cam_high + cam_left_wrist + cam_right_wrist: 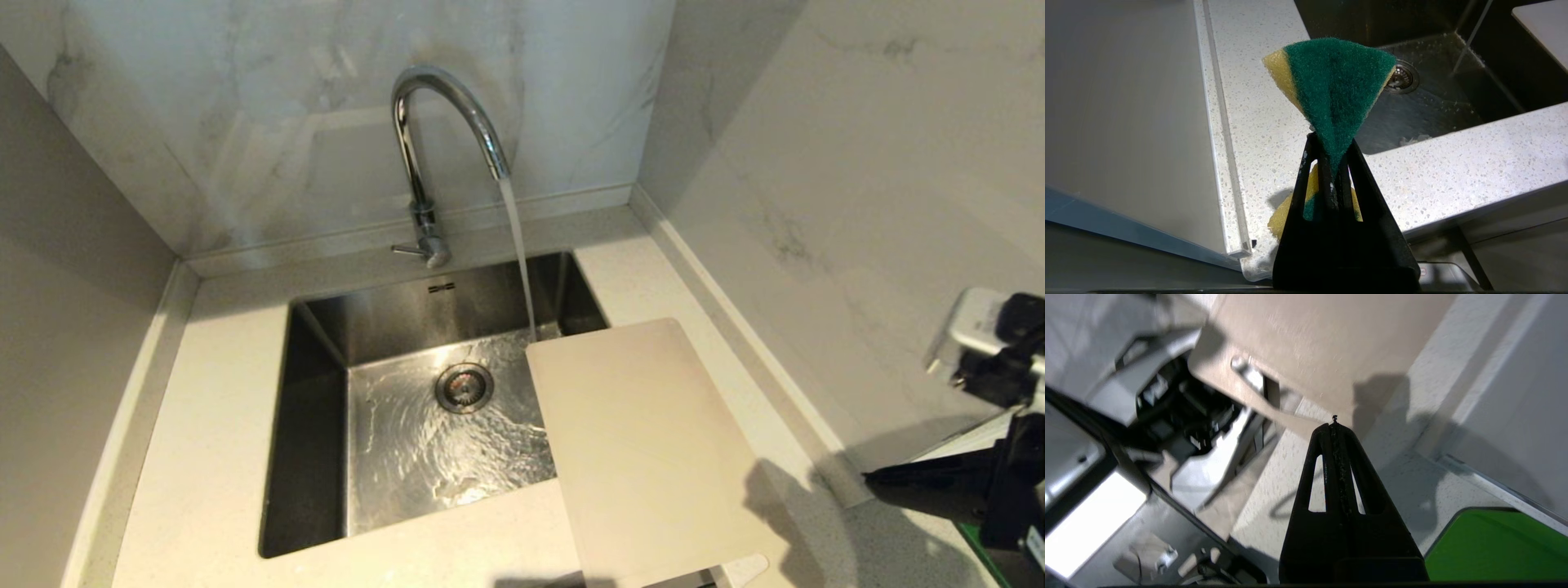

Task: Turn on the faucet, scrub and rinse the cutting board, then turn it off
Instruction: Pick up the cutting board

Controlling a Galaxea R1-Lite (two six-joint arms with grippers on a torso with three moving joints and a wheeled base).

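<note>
I see the cutting board [653, 449], stiff, light and probably wet-slick, overhanging the sink's [314, 457] right rim; I'd pinch its near edge. Left jaws clamp a sponge [1337, 85]; right jaws are closed, empty.

Water runs from the faucet [445, 135] into the steel sink [318, 425], rippling around the drain [464, 387]. The cutting board [653, 449] lies on the tabletop [204, 457], overhanging the sink's right edge. The right arm [980, 457] shows at the far right.
</note>
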